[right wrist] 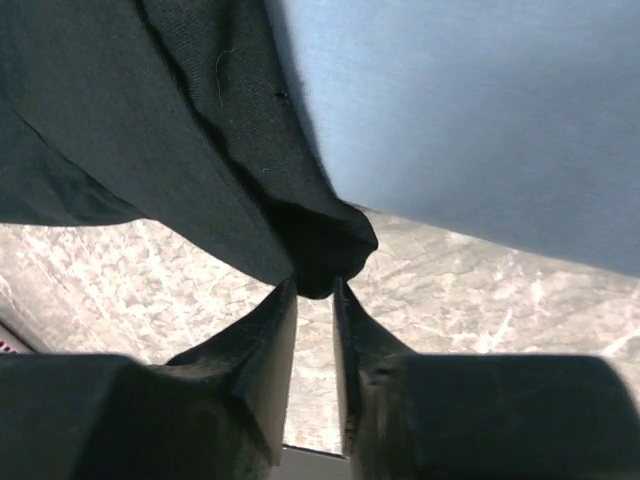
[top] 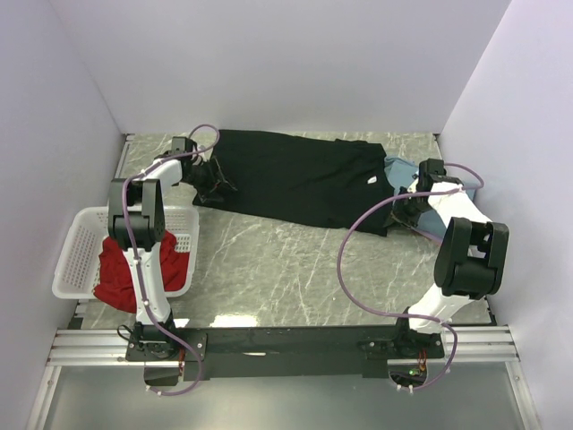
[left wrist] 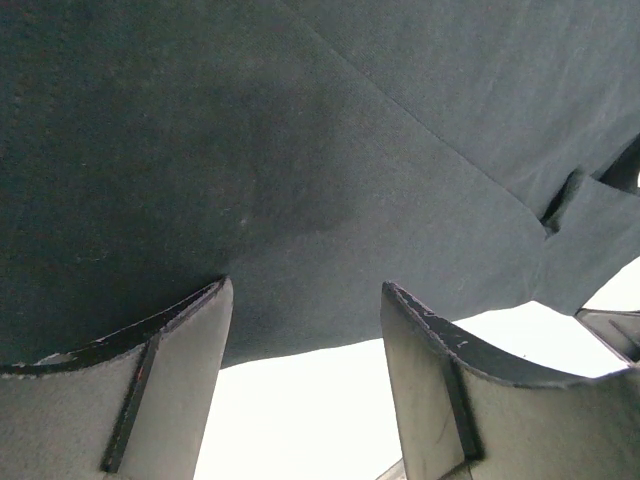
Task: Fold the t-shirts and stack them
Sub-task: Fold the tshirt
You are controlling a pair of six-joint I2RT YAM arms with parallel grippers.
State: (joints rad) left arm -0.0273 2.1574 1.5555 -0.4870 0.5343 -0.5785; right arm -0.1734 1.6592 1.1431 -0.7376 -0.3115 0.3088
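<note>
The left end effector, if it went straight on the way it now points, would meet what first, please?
Probably the black t-shirt, spread just beyond the open left end effector, though depth is unclear.

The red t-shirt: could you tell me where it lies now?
In the top view, the red t-shirt lies in the white basket at the left edge of the table.

A white latticed basket sits at the left edge of the grey marbled counter, enclosed by white walls.
</note>
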